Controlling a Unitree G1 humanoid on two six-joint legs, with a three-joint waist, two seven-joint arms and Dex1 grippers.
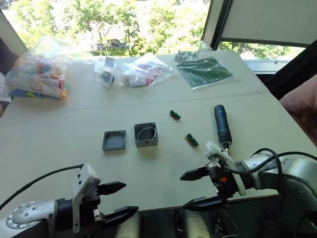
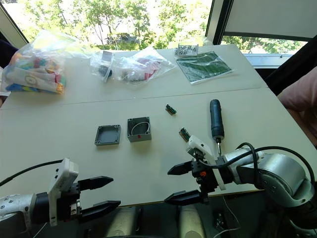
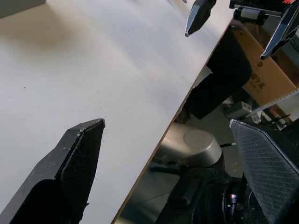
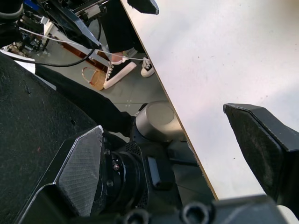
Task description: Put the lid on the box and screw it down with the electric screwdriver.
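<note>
I have both grippers parked at the near edge of the table (image 1: 59,163), and neither has hold of anything: the left gripper (image 1: 117,202) hangs with its two black fingers spread wide over the edge left of its middle, and the right gripper (image 1: 198,189) is just as wide open over the same edge further right, its fingers pointing inward toward the left one. Just beyond my right wrist lies the electric screwdriver (image 1: 222,124), flat, its thin bit toward the near edge and its butt toward the far one. Out toward the middle of the table the box (image 1: 146,134) sits open-topped with the white wire ring showing inside, and the lid (image 1: 114,140) lies flat just beside it on the left, the two apart, not touching. Two small green parts (image 1: 191,140) lie between box and screwdriver. My worries from here: the lid is thin and flat on the surface, so I judge a pinch could skate it sideways or shove it into the box; the wire ring could snag under the lid and stop it seating; the screwdriver is round and may roll when my right fingers close; and reaching across risks sweeping the green parts away.
</note>
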